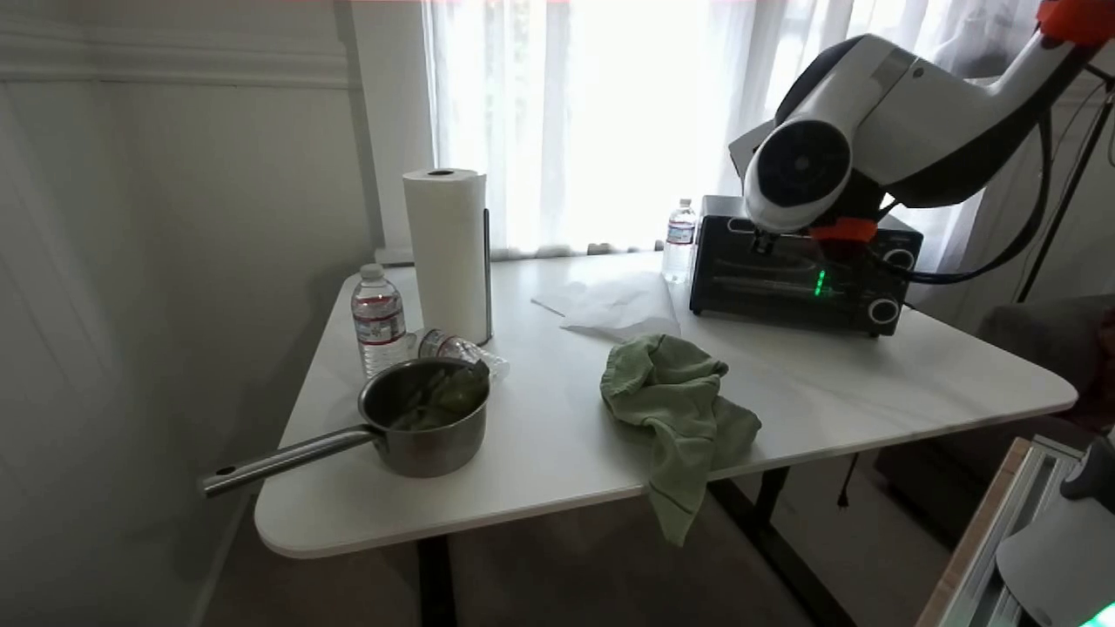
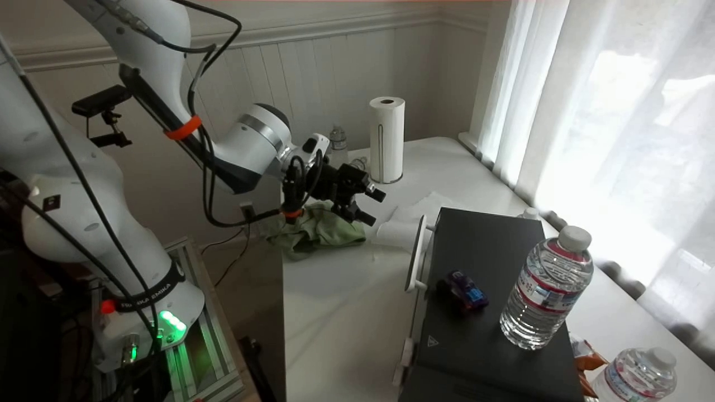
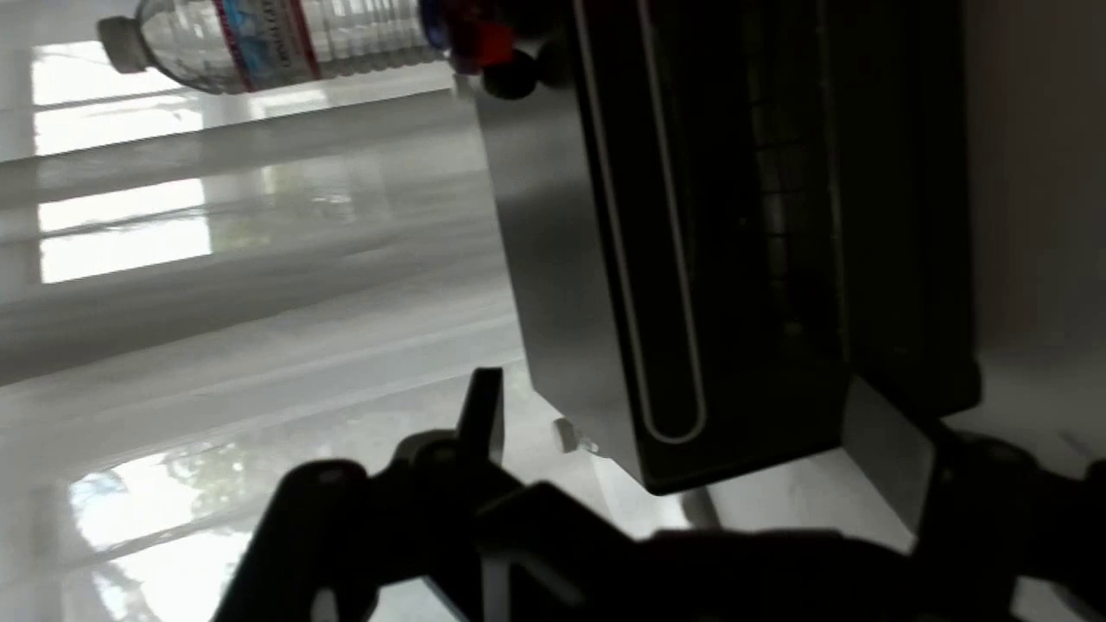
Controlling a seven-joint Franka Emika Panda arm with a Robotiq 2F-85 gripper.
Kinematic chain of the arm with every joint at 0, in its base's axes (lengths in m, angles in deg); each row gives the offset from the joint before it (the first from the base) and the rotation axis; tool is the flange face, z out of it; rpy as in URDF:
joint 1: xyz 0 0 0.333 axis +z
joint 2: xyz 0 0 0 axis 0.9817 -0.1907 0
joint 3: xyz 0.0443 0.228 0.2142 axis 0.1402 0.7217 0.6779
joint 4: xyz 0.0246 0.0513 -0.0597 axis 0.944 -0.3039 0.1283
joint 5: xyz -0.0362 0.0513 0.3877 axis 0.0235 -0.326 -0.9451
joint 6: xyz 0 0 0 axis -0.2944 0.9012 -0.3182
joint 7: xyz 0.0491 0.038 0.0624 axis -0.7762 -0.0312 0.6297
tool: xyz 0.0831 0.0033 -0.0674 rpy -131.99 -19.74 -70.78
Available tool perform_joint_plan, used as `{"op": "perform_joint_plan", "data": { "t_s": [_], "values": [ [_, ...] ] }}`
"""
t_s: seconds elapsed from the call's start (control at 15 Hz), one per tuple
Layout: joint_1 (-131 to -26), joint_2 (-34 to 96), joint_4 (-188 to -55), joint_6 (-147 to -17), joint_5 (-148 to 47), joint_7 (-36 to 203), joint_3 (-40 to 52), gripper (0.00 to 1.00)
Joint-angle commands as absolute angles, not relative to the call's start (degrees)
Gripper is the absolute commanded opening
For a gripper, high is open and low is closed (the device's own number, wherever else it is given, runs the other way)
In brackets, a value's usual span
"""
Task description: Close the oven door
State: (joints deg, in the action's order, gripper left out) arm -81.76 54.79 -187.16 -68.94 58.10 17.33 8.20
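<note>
The black toaster oven [image 1: 740, 300] stands on the white table and shows from above in an exterior view [image 2: 480, 245]. Its glass door [image 1: 758, 277] looks upright and flush with the front, so it appears closed. The pale bar handle [image 2: 416, 254] runs along the door's top edge; it also shows in the wrist view [image 3: 698, 363]. My gripper [image 2: 374, 206] is open and empty, in front of the oven and apart from the handle. In the wrist view the open fingers [image 3: 678, 389] stand either side of the oven's near front corner. The arm hides part of the oven's front in an exterior view.
A water bottle [image 2: 550, 290] and toy car [image 2: 468, 291] stand on the oven. Another bottle [image 1: 679, 241] stands beside it. A green cloth [image 1: 675, 401] hangs over the table's edge. A pot [image 1: 431, 444], paper towel roll [image 1: 449, 252] and white paper [image 1: 618, 300] are farther along.
</note>
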Motion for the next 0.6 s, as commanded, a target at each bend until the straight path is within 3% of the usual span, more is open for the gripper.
{"op": "perform_joint_plan", "data": {
  "t_s": [0.0,0.27,0.53],
  "values": [
    [-80.99,61.28,-187.16,-79.43,48.37,30.22,6.26,1.00],
    [-81.72,67.42,-189.35,-88.77,33.83,46.65,3.01,1.00],
    [-81.62,64.92,-186.42,-96.00,17.46,63.57,0.04,1.00]
  ]
}}
